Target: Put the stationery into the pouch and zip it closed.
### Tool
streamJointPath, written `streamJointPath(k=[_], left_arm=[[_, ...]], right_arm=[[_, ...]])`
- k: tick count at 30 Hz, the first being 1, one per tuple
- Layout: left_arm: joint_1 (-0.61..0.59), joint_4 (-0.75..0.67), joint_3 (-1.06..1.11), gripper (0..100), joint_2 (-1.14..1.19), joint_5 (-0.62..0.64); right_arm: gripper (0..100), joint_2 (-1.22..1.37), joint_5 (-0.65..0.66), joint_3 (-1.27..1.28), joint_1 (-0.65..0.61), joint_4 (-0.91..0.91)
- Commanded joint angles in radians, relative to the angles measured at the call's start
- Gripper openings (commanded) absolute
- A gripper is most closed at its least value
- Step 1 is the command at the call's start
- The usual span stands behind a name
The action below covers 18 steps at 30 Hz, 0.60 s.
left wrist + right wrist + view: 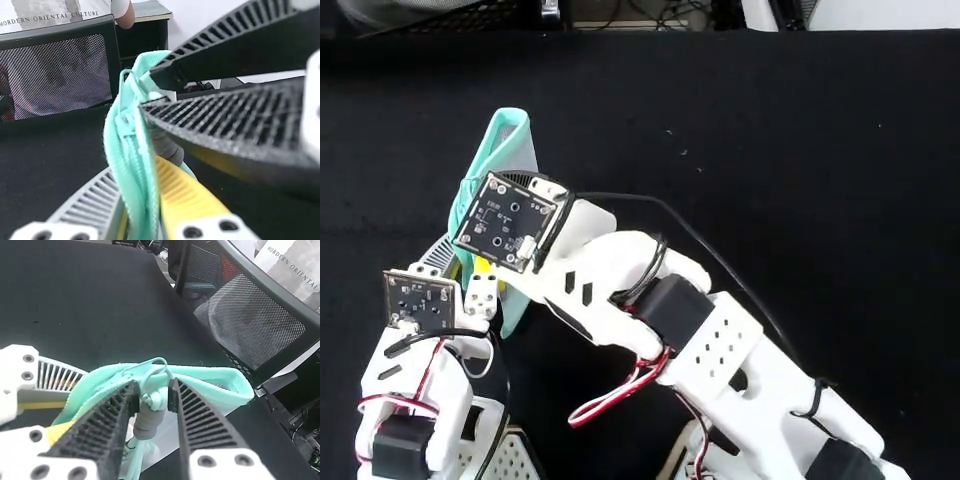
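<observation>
A mint-green pouch point(506, 145) stands on edge on the black table, partly hidden under both wrists. My left gripper point(137, 200) is shut on the pouch's zipper edge point(131, 160), held between its yellow and grey fingers. My right gripper point(152, 390) is shut on the grey zipper pull point(147, 417) at the pouch's top edge point(210, 382), with its black ribbed fingers point(225, 115) on either side. From above, the right wrist point(505, 222) sits over the pouch's middle and the left gripper point(483, 285) is at its near end. The pouch's inside is hidden.
Black cloth point(770, 150) covers the table, with open room to the right and far side. A black mesh chair back point(250, 320) stands just beyond the table's far edge. The arms' white parts come in along the near edge.
</observation>
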Motion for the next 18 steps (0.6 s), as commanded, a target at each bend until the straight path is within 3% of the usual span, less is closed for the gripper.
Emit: streamJointPath(k=[1, 9, 18], left_arm=[[0.008, 0.029, 0.044, 3, -0.002, -0.008], [0.010, 0.029, 0.044, 3, 0.000, -0.008], [0.010, 0.029, 0.044, 3, 0.000, -0.008]], right_arm=[[11.6, 0.016, 0.029, -0.031, 0.020, 0.003], [11.6, 0.016, 0.137, -0.030, 0.015, 0.043], [11.6, 0.015, 0.130, -0.035, 0.015, 0.046]])
